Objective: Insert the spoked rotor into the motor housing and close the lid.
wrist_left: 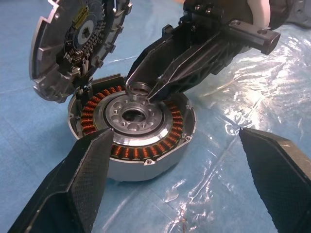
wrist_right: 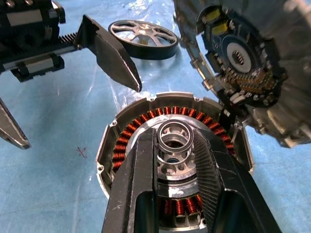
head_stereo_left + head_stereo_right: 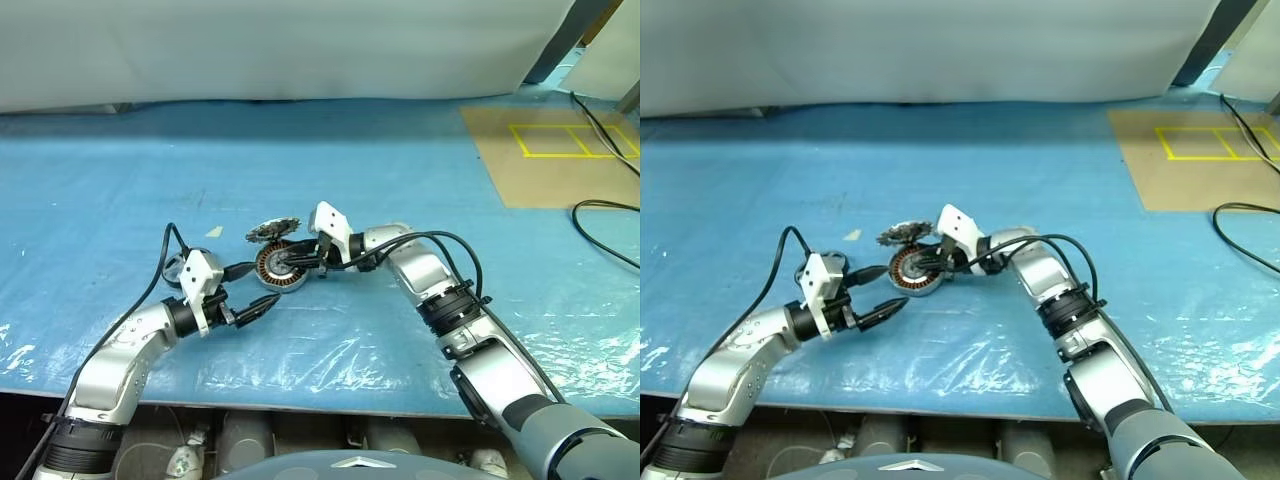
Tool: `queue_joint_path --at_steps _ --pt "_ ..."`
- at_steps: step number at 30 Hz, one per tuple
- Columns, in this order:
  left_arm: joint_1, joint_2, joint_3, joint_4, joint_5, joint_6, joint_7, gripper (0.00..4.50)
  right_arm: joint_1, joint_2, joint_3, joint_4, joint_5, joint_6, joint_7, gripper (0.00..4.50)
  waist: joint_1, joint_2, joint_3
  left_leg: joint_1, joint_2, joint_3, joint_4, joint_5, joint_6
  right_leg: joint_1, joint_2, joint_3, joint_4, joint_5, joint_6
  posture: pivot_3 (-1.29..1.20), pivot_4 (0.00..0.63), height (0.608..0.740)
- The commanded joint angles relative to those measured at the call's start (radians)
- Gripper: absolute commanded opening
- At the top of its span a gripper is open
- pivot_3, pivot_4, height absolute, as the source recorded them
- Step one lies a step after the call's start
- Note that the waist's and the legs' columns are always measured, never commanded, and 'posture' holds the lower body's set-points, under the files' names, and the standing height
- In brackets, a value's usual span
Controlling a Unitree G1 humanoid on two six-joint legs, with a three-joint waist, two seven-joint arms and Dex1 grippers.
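Note:
The motor housing [image 1: 146, 151], a silver cup with copper windings, lies on the blue sheet. Its toothed lid [image 1: 73, 43] stands open at the far rim. My right gripper [image 2: 176, 138] reaches in from the right, shut on a small silver ring [image 1: 137, 89] held just above the housing's centre hub. My left gripper [image 3: 255, 288] is open just left of the housing, pointing at it with nothing between its fingers. The spoked rotor [image 2: 141, 39], a dark wheel with silver spokes, lies flat on the sheet behind my left hand.
A brown board with yellow tape [image 3: 560, 150] lies at the back right, with black cables [image 3: 600, 215] trailing beside it. A small white scrap [image 3: 214, 232] lies left of the lid. The table's front edge [image 3: 300, 405] runs just below my arms.

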Motion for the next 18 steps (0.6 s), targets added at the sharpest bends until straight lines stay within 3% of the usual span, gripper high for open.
queue_joint_path --at_steps 1,18 --pt "0.009 -0.003 0.017 -0.049 -0.01 -0.005 0.011 4.36 -0.019 0.012 0.013 -0.006 -0.014 -0.038 0.018 0.66 0.0 0.0 0.0 0.0 0.0 0.0 0.0 0.0 0.0 0.0 0.0 0.0 0.0 0.0 0.0 0.0 0.15 0.74" --pt "0.002 -0.016 0.001 -0.041 -0.004 -0.009 0.022 4.36 -0.055 0.047 0.0 0.086 -0.061 -0.114 0.004 0.66 -0.001 0.0 0.0 0.0 0.0 0.0 0.001 0.0 0.0 0.0 0.0 0.0 0.001 0.0 0.0 0.0 0.15 0.74"
